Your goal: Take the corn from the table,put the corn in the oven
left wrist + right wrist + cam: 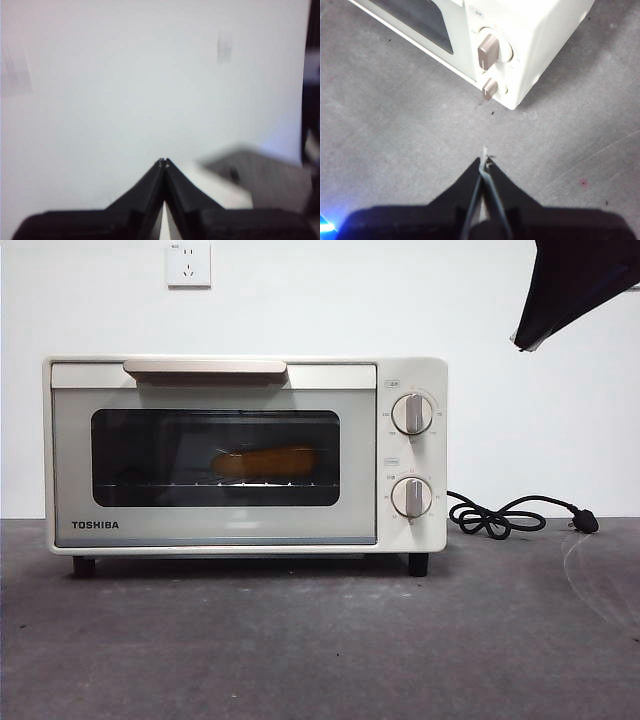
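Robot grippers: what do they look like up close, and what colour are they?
Both are matte black. The left gripper has two wedge-shaped jaws that taper from a wide blocky base to a thin tip. The right gripper has the same shape, with a small blue light glowing at its base. In the front view only a dark arm tip shows.

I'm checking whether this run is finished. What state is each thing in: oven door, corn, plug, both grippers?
Cream-white boxy Toshiba toaster oven: door shut.
Yellow-orange corn cob: lying on the rack inside, behind the dark glass.
Black power cord: unplugged, loose on the dark grey table.
Left gripper: shut, empty, facing the wall.
Right gripper: shut, empty, above the table by the knobs.
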### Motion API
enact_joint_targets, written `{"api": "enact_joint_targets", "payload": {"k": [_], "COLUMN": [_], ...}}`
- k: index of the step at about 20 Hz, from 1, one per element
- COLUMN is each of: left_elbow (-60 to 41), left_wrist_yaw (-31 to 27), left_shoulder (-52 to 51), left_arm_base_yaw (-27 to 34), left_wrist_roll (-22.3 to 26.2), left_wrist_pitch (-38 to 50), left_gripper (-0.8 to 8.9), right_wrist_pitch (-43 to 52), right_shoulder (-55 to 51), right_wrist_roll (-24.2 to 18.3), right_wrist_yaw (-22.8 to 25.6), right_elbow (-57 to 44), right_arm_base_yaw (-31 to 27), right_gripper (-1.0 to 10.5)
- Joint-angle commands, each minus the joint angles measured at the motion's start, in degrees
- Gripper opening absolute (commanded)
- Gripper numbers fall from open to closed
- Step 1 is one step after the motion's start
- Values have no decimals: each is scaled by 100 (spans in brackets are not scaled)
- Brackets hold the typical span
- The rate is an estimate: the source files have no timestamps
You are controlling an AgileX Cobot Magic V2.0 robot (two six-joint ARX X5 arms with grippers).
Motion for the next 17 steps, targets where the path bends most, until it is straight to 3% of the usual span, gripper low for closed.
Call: {"api": "enact_joint_targets", "payload": {"k": [1, 6, 9, 17], "left_elbow": [-361, -2391, -3665, -5685], "left_wrist_yaw": [22, 20, -66, -1445], "left_shoulder": [-260, -1108, -1556, -2271], "left_arm_base_yaw": [33, 109, 188, 195], "left_wrist_roll": [42, -66, -332, -673], "left_wrist_pitch": [964, 3456, 4367, 4669], "left_gripper": [-4, -4, -4, -4], "right_wrist_pitch": [39, 39, 39, 39], "right_shoulder": [28, 28, 28, 28], "right_wrist_roll": [17, 17, 17, 17], "right_wrist_yaw": [9, 9, 11, 11], "right_elbow": [15, 15, 15, 15], "right_arm_base_yaw": [0, 0, 0, 0], "right_gripper": [-2, -1, -1, -1]}}
